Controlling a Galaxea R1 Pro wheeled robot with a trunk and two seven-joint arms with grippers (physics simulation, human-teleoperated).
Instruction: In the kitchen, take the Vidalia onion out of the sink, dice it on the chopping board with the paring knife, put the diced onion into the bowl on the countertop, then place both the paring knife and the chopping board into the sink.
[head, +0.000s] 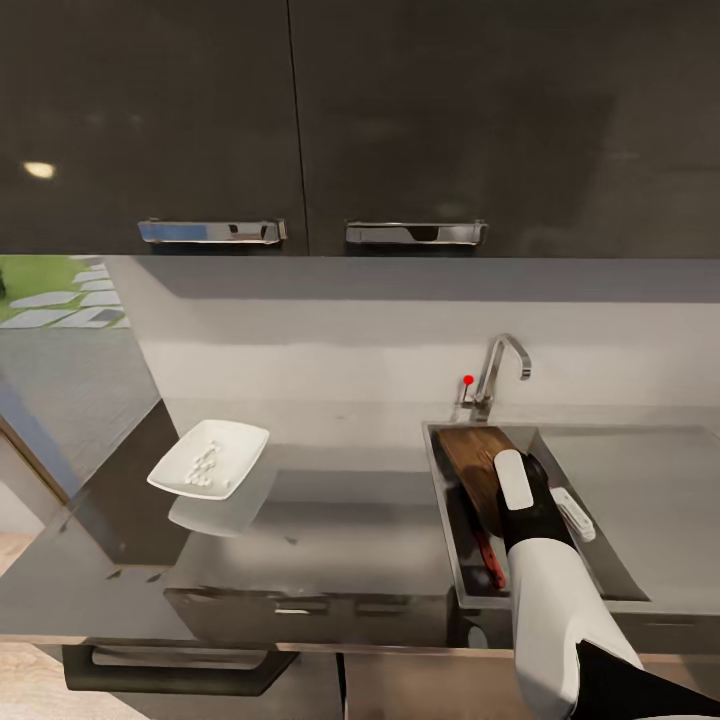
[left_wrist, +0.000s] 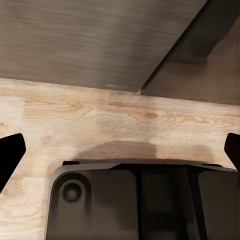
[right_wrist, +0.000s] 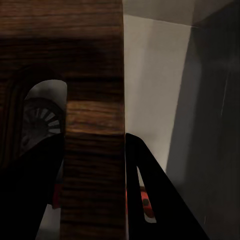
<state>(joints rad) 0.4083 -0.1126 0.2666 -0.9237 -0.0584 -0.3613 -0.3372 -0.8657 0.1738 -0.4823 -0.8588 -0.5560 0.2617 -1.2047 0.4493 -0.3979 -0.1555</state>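
The right gripper has its fingers clamped on the chopping board, tilted inside the sink above the paring knife.

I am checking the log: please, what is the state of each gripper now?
Left gripper: open, holding nothing.
Right gripper: shut on the chopping board, inside the sink.

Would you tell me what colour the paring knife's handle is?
Red-orange; the paring knife shows best in the head view.
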